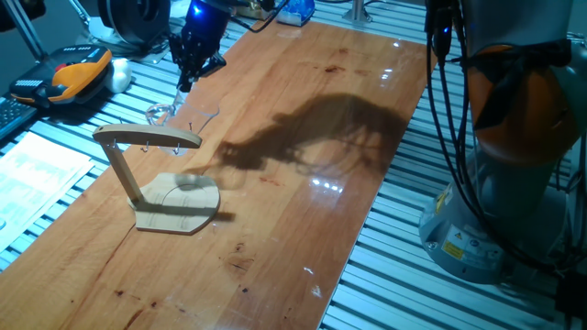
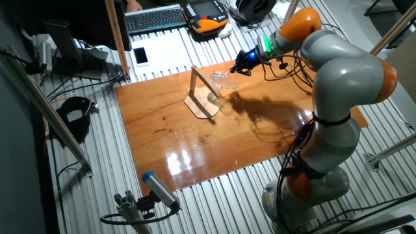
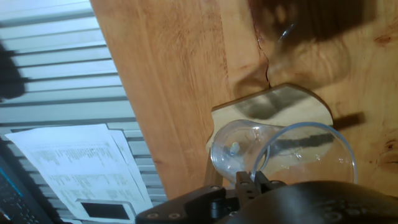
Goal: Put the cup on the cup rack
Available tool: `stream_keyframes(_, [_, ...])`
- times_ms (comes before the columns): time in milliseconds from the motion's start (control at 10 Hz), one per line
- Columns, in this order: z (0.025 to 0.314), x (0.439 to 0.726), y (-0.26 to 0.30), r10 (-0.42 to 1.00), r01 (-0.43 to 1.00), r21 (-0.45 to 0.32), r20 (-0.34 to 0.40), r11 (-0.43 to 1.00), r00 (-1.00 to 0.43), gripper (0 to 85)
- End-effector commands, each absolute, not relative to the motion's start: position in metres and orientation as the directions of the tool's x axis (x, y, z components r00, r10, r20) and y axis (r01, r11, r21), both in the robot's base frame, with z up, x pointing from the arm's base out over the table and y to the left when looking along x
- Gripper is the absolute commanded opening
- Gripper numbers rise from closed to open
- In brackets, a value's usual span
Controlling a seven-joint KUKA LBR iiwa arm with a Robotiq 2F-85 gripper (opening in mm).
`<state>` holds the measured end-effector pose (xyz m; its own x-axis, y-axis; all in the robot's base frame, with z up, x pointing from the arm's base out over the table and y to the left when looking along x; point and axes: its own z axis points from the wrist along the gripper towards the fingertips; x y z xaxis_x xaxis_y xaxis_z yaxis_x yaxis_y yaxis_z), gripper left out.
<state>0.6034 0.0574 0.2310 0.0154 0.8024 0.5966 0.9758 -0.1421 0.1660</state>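
Note:
The cup [image 3: 283, 152] is a clear glass mug lying on its side close in front of the hand camera, rim towards the lens. My gripper [image 3: 255, 182] is shut, its fingertips pinching the cup's rim wall. In one fixed view the gripper [image 1: 188, 81] hangs over the board's far left edge, with the cup [image 1: 162, 113] just below it, behind the cup rack's top arm [image 1: 147, 137]. The cup rack [image 1: 174, 202] is a light wooden stand with a flat base and a slanted post. It also shows in the other fixed view [image 2: 203, 97]. The cup's handle is not discernible.
The wooden board [image 1: 303, 165] lies on a slatted metal table [image 1: 404, 247]. An orange and black handset [image 1: 78, 71] and papers [image 1: 37, 170] lie to the left. A keyboard [image 2: 156, 18] and a phone [image 2: 140, 56] lie beyond. The robot base [image 1: 500, 211] stands at the right.

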Motion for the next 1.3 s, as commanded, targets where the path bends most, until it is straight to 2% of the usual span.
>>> stream_keyframes(0, [0.231,0.603,0.058,0.798,0.975,0.166,0.603,-0.146,0.017,0.0])
stream_keyframes(300, [0.23,0.602,0.062,0.768,0.971,0.15,0.638,-0.186,0.048,0.0])
stream_keyframes(1200, [0.227,0.6,0.072,0.727,0.964,0.104,0.677,-0.245,0.112,0.0])
